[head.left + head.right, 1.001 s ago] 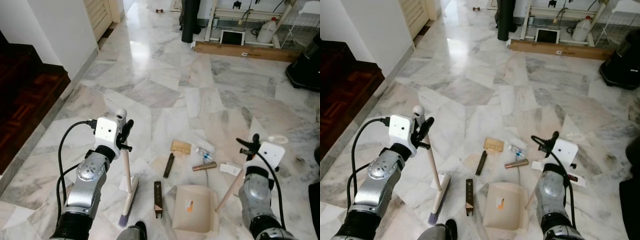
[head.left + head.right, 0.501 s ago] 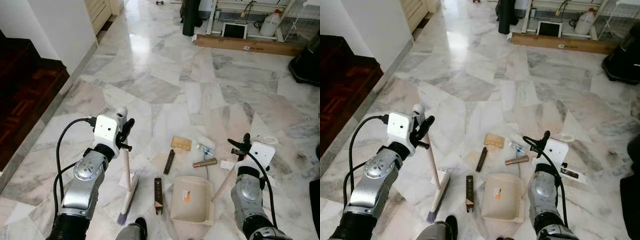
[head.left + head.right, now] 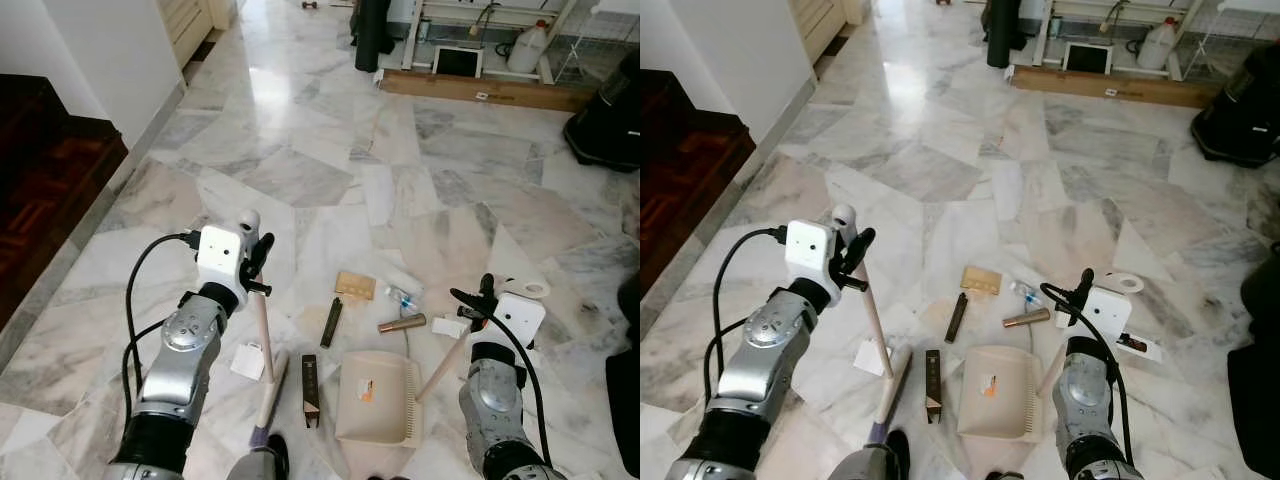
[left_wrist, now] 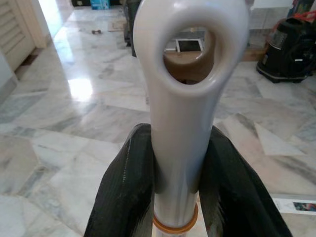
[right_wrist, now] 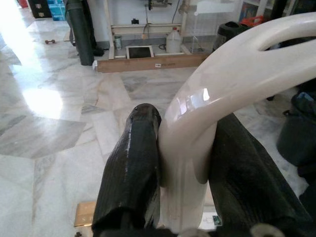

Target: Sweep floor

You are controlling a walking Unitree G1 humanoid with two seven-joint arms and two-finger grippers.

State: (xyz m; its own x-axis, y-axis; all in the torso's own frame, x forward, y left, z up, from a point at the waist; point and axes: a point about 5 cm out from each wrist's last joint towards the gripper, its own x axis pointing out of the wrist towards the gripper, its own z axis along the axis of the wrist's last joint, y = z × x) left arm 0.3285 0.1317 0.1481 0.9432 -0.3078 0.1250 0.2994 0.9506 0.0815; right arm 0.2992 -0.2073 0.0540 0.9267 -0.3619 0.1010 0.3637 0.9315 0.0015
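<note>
our left tool clamps the pale wooden-handled broom; right tool clamps the cream plastic dustpan, litter just beyond its mouth.

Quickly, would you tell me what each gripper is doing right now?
Left gripper: shut on the broom handle.
Right gripper: shut on the dustpan handle.

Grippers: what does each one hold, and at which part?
Left gripper holds the broom near its handle's top; right gripper holds the dustpan by its handle's looped end.
</note>
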